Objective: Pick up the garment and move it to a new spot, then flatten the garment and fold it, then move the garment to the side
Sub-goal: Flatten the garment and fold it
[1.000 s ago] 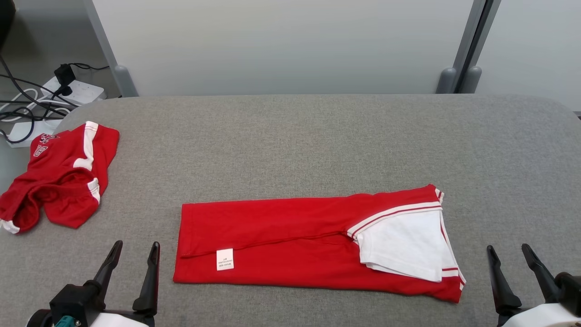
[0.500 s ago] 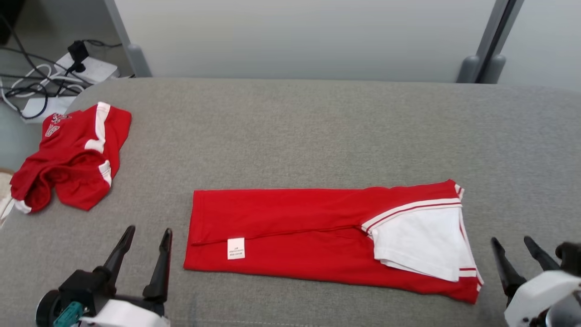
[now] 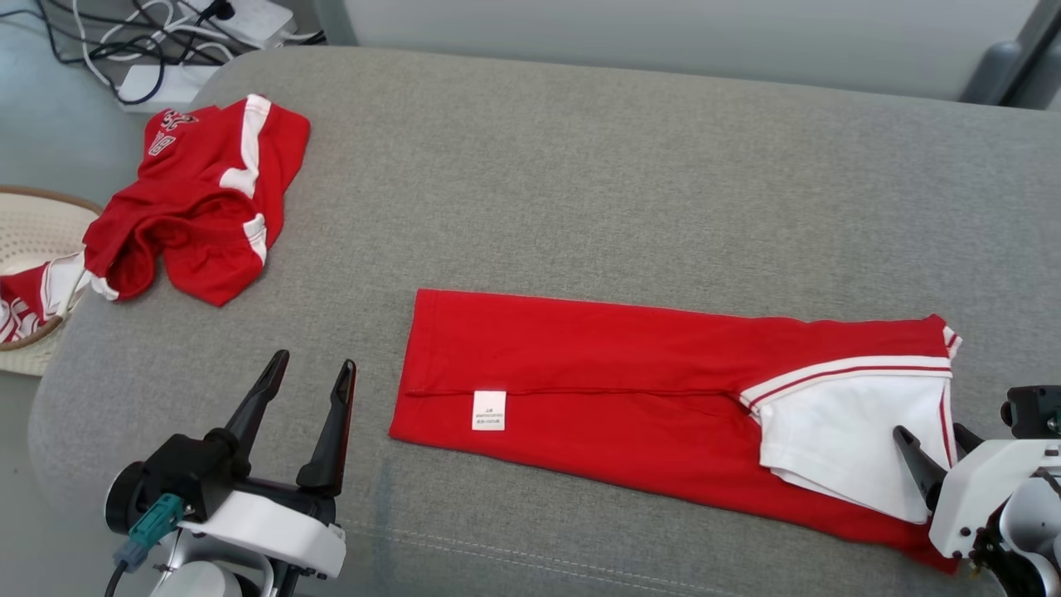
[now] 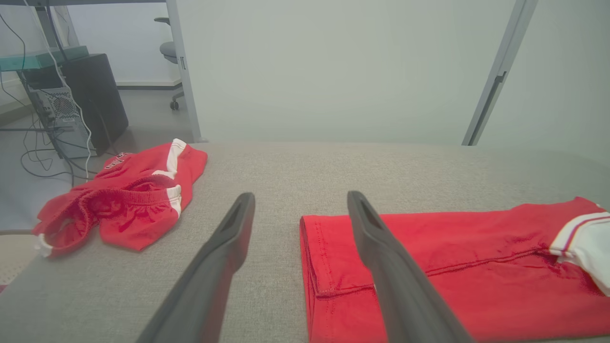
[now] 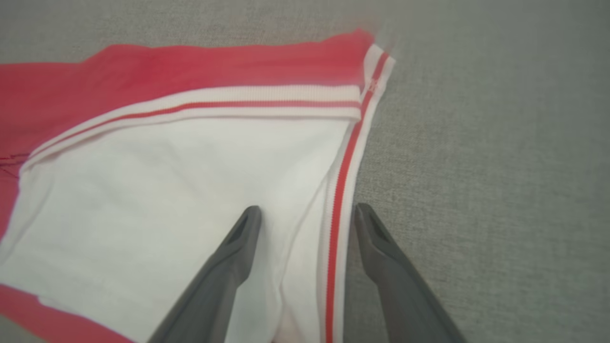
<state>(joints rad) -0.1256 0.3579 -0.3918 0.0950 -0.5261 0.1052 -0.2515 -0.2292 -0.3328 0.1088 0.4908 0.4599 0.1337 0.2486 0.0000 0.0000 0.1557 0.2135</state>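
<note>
The garment (image 3: 622, 373) is red with a white, red-striped sleeve end and lies folded into a long strip on the grey table (image 3: 580, 166). My left gripper (image 3: 315, 360) stands open just left of its left edge; in the left wrist view the left gripper (image 4: 301, 195) frames that edge of the garment (image 4: 452, 267). My right gripper (image 3: 930, 431) is open above the white sleeve end. In the right wrist view the right gripper (image 5: 307, 208) straddles the striped hem of the garment (image 5: 167, 176), with nothing gripped.
A second red garment (image 3: 199, 207) lies crumpled at the table's far left corner, also in the left wrist view (image 4: 128, 195). Off the left edge stands a pale woven basket (image 3: 50, 203) holding red and white cloth. Power strips and cables (image 3: 207, 25) lie on the floor behind.
The head camera has tilted down and shifted, so the whole picture moved. My right gripper has come from beside the garment's right end to over its white sleeve. Both grippers stay open.
</note>
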